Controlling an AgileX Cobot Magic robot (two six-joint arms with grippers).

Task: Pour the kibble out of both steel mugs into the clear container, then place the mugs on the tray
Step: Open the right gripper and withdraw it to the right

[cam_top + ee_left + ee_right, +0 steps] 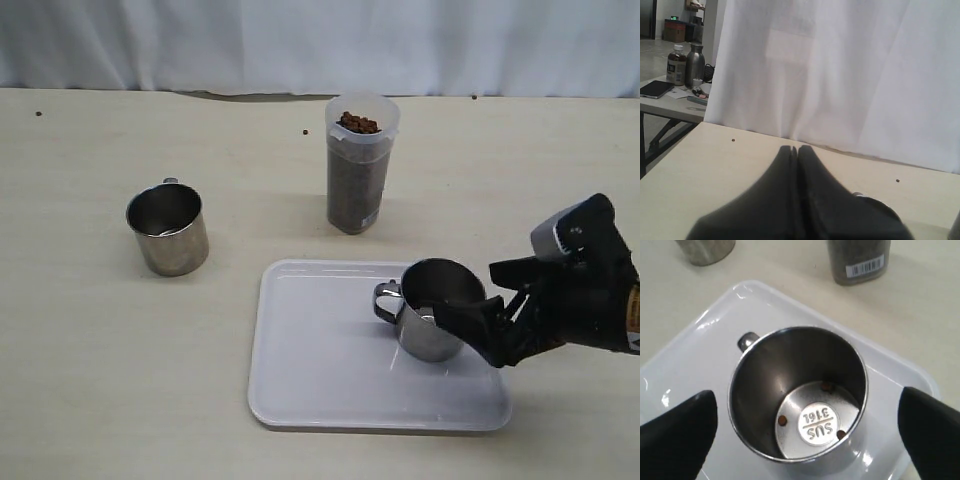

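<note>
One steel mug [435, 320] stands upright on the white tray [320, 380]. My right gripper [487, 300] is open, its fingers on either side of this mug [800, 390] and clear of its wall. Three kibble pellets [782, 420] lie on the mug's bottom. The second steel mug [167, 228] stands on the table at the left. The clear container [360, 165] stands behind the tray, filled with kibble [358, 123] almost to its rim. My left gripper [797, 150] is shut on nothing and is out of the exterior view.
A white curtain hangs behind the table's far edge. Stray pellets [305, 131] lie on the table near the container and at the far left. In the left wrist view a side table with bottles [687, 65] stands beyond the table's edge.
</note>
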